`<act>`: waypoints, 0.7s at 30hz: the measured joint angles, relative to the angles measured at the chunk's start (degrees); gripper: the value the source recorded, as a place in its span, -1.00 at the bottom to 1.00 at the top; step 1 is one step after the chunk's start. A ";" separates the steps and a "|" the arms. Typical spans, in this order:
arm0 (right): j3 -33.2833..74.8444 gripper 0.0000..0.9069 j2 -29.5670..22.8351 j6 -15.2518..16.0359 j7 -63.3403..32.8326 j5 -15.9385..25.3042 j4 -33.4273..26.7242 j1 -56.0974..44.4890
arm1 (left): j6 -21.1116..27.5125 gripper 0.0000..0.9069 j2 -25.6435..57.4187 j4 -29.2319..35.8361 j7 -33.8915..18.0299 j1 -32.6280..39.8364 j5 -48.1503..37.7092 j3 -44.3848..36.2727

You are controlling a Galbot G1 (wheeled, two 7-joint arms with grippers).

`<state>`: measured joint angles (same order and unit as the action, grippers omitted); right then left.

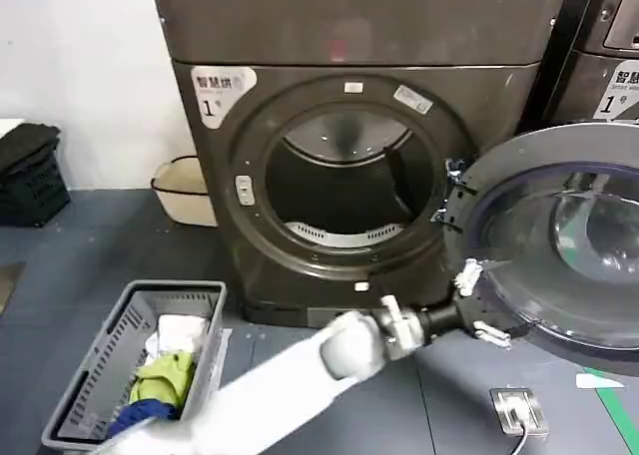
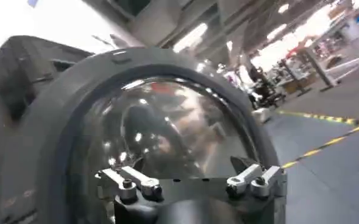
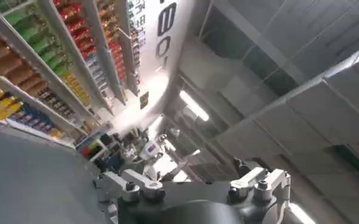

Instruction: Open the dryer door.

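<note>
Swinging on its hinge at the 3 o'clock side of the dryer (image 1: pixel 300 156), the door (image 1: pixel 559 235) is standing wide open, its grey inner face and clear bowl facing forward. It is probably heavy, stiff and slick on the glass, so the rim is the best hold. The left gripper (image 1: pixel 477 300), fingers spread, is sitting at the door's 8 o'clock edge, gripping nothing. The right gripper (image 3: pixel 194 185) is pointing ceilingward, fingers apart.

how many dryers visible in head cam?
2. The dryer marked "1" stands centre, its dryer door swung open to the right, left gripper at its edge. A second machine is partly visible at the top right; more may sit beyond it.
</note>
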<state>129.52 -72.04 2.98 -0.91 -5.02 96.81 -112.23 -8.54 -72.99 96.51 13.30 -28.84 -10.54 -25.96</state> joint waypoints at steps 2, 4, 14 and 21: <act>-0.22 1.00 0.07 1.54 -0.12 -0.66 0.68 0.34 | 2.00 1.00 3.99 4.42 -0.32 -2.78 -2.15 2.82; -0.47 1.00 0.19 2.72 0.07 -1.44 1.51 0.73 | 4.18 1.00 8.19 9.12 -0.32 -6.04 -4.90 6.51; -2.87 1.00 1.90 3.39 1.94 -2.00 5.02 4.13 | 15.08 1.00 25.27 26.33 -8.88 -27.77 -13.86 30.57; -5.47 1.00 3.53 3.30 2.54 -1.95 4.74 6.68 | 31.53 1.00 27.94 30.79 -21.18 -37.37 -26.18 45.11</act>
<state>124.05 -68.51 6.28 1.62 -6.96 101.55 -105.55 22.98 -45.05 127.30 -7.88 -66.20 -36.72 19.16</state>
